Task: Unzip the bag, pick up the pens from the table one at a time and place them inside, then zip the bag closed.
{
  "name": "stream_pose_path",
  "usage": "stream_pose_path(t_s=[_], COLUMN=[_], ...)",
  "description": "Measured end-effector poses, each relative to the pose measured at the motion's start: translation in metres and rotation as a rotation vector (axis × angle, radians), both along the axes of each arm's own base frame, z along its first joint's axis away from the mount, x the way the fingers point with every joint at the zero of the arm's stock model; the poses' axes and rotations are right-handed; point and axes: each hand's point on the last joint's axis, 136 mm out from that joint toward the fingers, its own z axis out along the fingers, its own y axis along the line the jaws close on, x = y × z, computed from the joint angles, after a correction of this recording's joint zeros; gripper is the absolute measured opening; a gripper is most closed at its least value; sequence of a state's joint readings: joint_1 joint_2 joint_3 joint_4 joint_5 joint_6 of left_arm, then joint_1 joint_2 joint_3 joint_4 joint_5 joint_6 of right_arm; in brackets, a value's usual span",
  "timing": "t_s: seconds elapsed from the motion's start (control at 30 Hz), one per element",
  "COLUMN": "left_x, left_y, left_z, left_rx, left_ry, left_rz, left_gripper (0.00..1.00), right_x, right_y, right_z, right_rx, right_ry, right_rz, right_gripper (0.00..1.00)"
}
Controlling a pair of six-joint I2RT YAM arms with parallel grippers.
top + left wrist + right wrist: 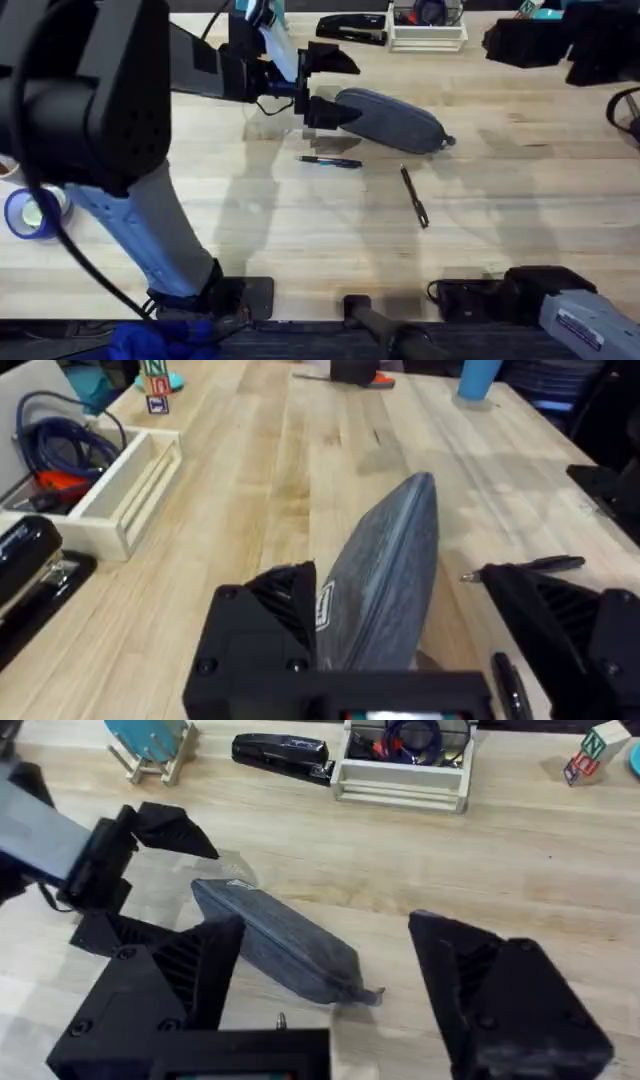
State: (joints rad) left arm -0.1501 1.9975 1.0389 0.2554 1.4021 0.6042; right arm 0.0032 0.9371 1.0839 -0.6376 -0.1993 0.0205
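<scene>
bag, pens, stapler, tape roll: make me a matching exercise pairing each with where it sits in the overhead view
Things:
1. bag
2. blue-and-black pen
3. black pen
4. stapler
5. tape roll

Places:
A. far edge of the table, beside a white tray
B. left edge, near the left arm's base
C. just right of the left gripper's open fingers
D. lying just in front of the bag's left end
E. angled, in front of the bag's right end

Pairs: 1-C, 2-D, 3-E, 4-A, 5-B
</scene>
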Motion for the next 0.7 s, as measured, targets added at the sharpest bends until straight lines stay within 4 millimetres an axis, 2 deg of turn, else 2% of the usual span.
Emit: stream_pose_path(t_s=[0.43, 0.7], left_x=[0.0, 0.003], left_y=[-0.007, -0.013], left_z=[-0.033, -0.038], left_rx=[0.032, 0.062], left_ry=[0.056, 0.051], left_rz=[0.005, 0.022], left_gripper=[0.99, 0.992], right_x=[-0.004, -0.004], right_y=[0.0, 0.0], right_z=[-0.006, -0.006], right_rx=[-0.018, -0.018], right_ry=[0.025, 0.025], right_rz=[0.011, 0.012], right_gripper=[0.997, 0.997])
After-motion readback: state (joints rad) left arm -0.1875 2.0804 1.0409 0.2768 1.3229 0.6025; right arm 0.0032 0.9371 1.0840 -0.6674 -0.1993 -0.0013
